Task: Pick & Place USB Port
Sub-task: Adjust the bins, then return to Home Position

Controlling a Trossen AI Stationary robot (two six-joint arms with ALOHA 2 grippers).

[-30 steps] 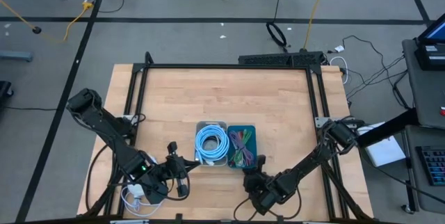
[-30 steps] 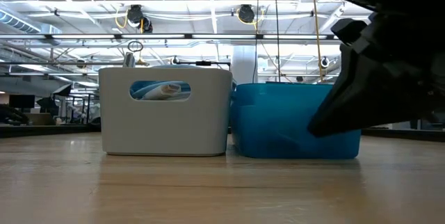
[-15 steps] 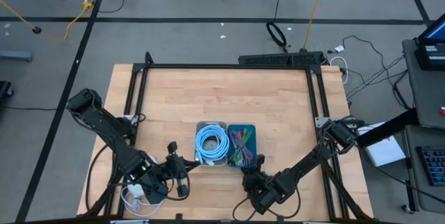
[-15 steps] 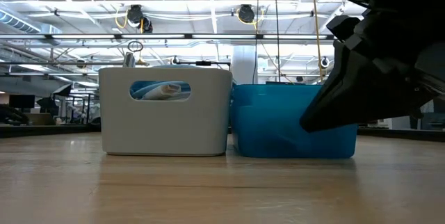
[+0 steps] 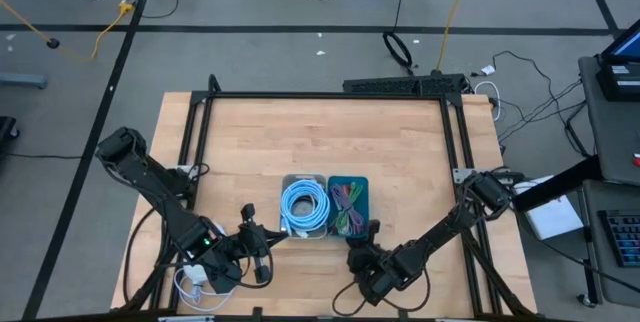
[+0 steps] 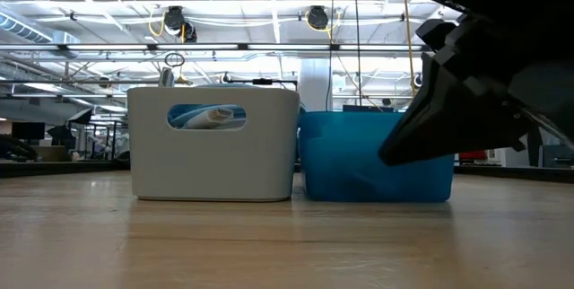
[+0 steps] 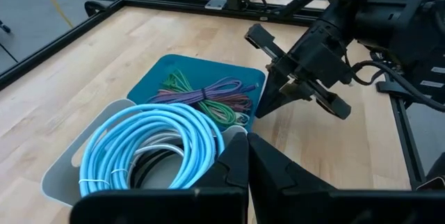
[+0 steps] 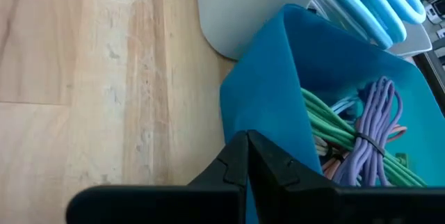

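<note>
The right gripper (image 5: 373,230), clenched and empty, hangs just beside the blue bin (image 5: 348,208) of bundled cables (image 7: 208,93). Left gripper (image 5: 259,244) clenched, idle beside the white bin (image 5: 303,180). Risk — closed fingers nudge the bin wall and shift it; no USB port can be singled out.

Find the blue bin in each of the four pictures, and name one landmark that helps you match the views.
High view: the blue bin sits low in the middle, right of the white bin.
Low view: the blue bin is centre right, touching the white bin.
Left wrist view: the blue bin lies centre, beyond the white bin.
Right wrist view: the blue bin fills the right.
Landmark: the white bin beside it.
</note>
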